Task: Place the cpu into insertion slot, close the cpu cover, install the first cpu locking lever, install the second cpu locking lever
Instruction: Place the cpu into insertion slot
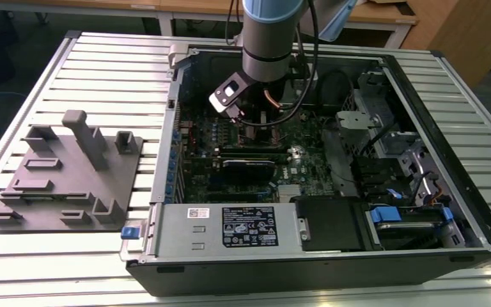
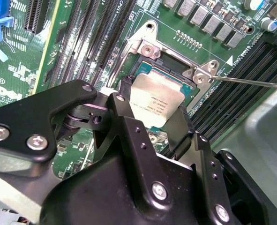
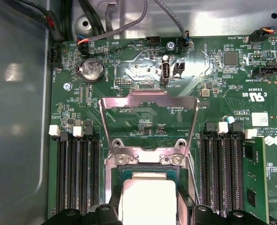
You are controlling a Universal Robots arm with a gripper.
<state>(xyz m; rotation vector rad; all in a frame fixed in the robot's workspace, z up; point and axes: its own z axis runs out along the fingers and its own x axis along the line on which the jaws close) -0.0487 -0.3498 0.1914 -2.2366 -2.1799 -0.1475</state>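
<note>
An open computer case (image 1: 314, 276) lies on the slatted metal surface (image 1: 100, 57). Inside, the claw (image 2: 153, 107) pinches the cpu (image 2: 159, 96) just over the insertion slot (image 2: 173, 62), with the cpu cover (image 3: 147, 100) standing open beyond the slot. A tilted or off-centre release would likely bend socket pins

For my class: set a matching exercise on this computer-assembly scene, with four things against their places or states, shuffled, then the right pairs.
Things
1. pale silver square cpu
2. thin silver metal cpu cover frame
3. round silver coin battery
4. grey moulded fixture plate

Places or states
A. on the slatted metal table
B. swung up, open
C. at the dark square insertion slot
D. in a round holder on the green circuit board

Pairs: 1-C, 2-B, 3-D, 4-A
</note>
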